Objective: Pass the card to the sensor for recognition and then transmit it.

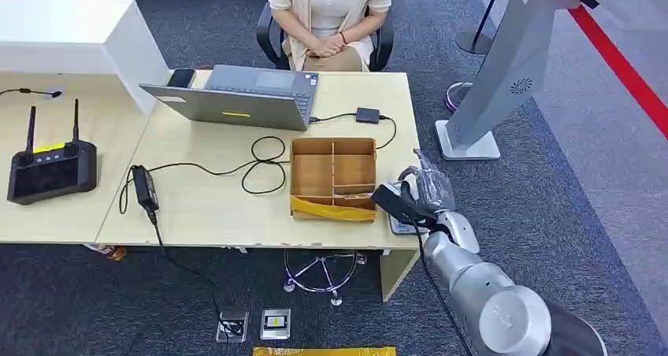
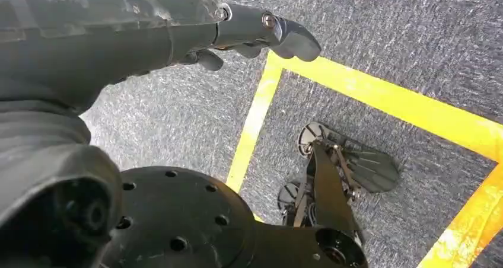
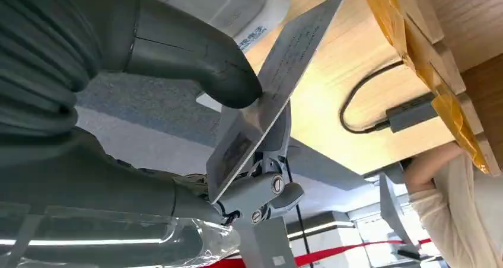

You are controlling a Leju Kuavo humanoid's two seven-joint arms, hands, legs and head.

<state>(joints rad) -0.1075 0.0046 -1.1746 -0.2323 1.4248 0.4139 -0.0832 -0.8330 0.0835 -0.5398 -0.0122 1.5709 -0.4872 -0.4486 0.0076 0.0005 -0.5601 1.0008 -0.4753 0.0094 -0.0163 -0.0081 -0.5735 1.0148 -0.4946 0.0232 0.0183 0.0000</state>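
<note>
You are looking down at a pale wooden desk (image 1: 205,206) filling the middle and left of the head view, with a person (image 1: 329,17) sitting at its far side, at the top centre. A grey laptop (image 1: 240,96) is lying open near the far edge. A tall grey kiosk stand (image 1: 504,72) is rising at the upper right, on the carpet off the desk's right end. At the left edge a black handheld controller (image 1: 51,167) with two antennas is resting on the neighbouring table. A cardboard divider box (image 1: 332,179) with yellow tape along its near edge is sitting right of centre.

Your right hand (image 1: 413,202) is reaching in from the lower right, hovering over the desk's near right corner, just beside the box. Its thumb and fingers are pinching the card (image 3: 267,96), a thin grey-white rectangle with a small dark picture patch near one end and faint lines of print too small to read. In the right wrist view its long axis is running diagonally from lower left to upper right, its far end pointing toward the desk.

Your left hand (image 2: 237,34) is hanging over grey carpet with yellow floor tape (image 2: 379,96), fingers extended and holding nothing.
</note>
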